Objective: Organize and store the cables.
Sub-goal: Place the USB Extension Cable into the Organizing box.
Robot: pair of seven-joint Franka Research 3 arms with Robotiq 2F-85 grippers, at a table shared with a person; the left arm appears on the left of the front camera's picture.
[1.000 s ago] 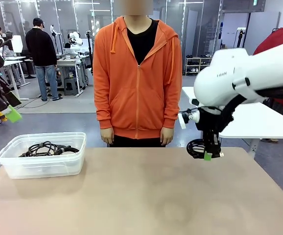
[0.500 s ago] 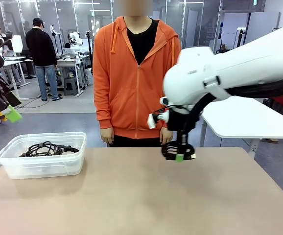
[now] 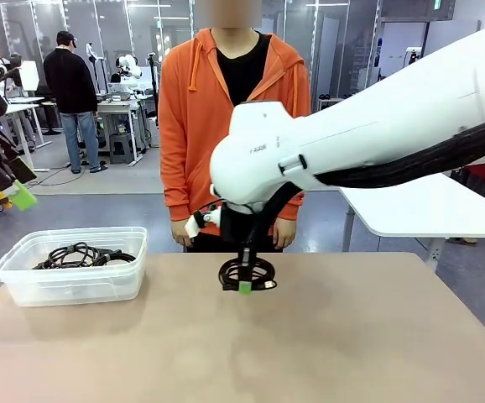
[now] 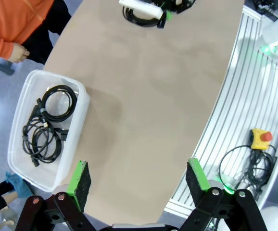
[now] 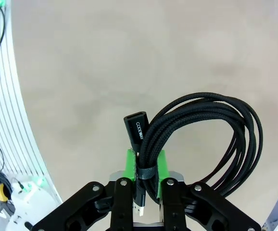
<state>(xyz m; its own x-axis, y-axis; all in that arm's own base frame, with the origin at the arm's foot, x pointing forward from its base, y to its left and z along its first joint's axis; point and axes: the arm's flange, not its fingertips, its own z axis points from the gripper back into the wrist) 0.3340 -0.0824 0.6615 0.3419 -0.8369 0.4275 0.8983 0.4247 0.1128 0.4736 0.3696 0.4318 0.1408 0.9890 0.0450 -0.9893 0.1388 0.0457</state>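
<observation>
The right tool is clamped on a coiled cable above mid-counter; the bin of stored cables lies leftward, beneath the wide-open, empty left tool

Matte beige tabletop with rounded corners fills the near half of the front view. Floor beyond it is grey, smooth, faintly reflective. A white rectangular side table on a thin metal leg stands right of centre. Back wall is tall glass partition panels in grey frames, reflecting ceiling light strips. Far left: white workbenches with clutter underneath. Far right, a low metal shelf rack stands against the wall. From the left wrist view, a white ribbed aluminium rail base runs alongside the tabletop edge.
</observation>
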